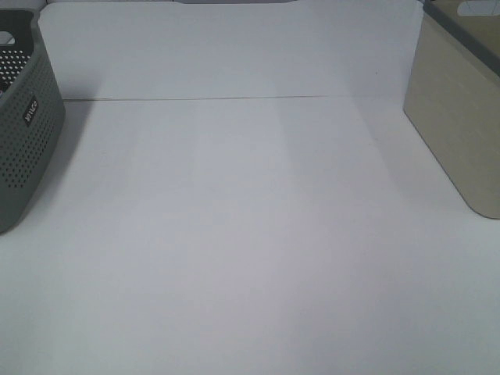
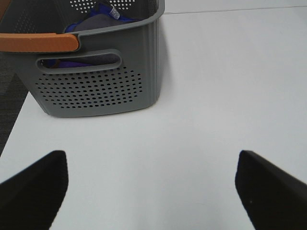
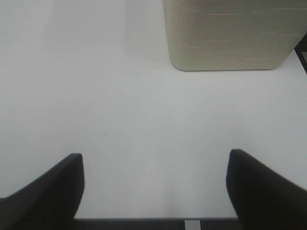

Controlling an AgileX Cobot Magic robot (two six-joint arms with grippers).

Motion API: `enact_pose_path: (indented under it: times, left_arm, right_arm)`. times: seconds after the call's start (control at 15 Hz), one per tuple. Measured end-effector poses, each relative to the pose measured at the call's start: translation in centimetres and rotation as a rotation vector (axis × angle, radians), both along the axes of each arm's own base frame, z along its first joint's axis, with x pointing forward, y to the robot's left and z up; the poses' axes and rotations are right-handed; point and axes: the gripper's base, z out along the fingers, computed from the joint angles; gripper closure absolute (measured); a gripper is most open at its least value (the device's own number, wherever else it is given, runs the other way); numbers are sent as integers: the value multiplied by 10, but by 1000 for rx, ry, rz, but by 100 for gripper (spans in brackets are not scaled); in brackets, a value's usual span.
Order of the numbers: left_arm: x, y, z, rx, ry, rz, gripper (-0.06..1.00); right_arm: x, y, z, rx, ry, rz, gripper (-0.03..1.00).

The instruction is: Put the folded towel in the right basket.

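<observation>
The beige right basket stands at the table's right edge and shows in the right wrist view; its inside is hidden. The grey perforated left basket stands at the left edge. In the left wrist view the grey basket holds a purple and grey cloth; I cannot tell whether it is the folded towel. My left gripper is open and empty over the bare table, short of the grey basket. My right gripper is open and empty, short of the beige basket. Neither arm shows in the exterior view.
A white table lies between the two baskets, with a white back wall behind. An orange bar crosses the grey basket's near rim in the left wrist view. The table's front edge is just below my right gripper.
</observation>
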Motion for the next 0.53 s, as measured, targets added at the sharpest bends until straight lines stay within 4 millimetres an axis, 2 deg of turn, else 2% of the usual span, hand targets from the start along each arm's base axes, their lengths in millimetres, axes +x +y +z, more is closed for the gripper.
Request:
enact_pose_path:
  times: [0.53]
  left_arm:
    - [0, 0, 0, 0, 0, 0, 6]
  right_arm:
    - [0, 0, 0, 0, 0, 0, 18]
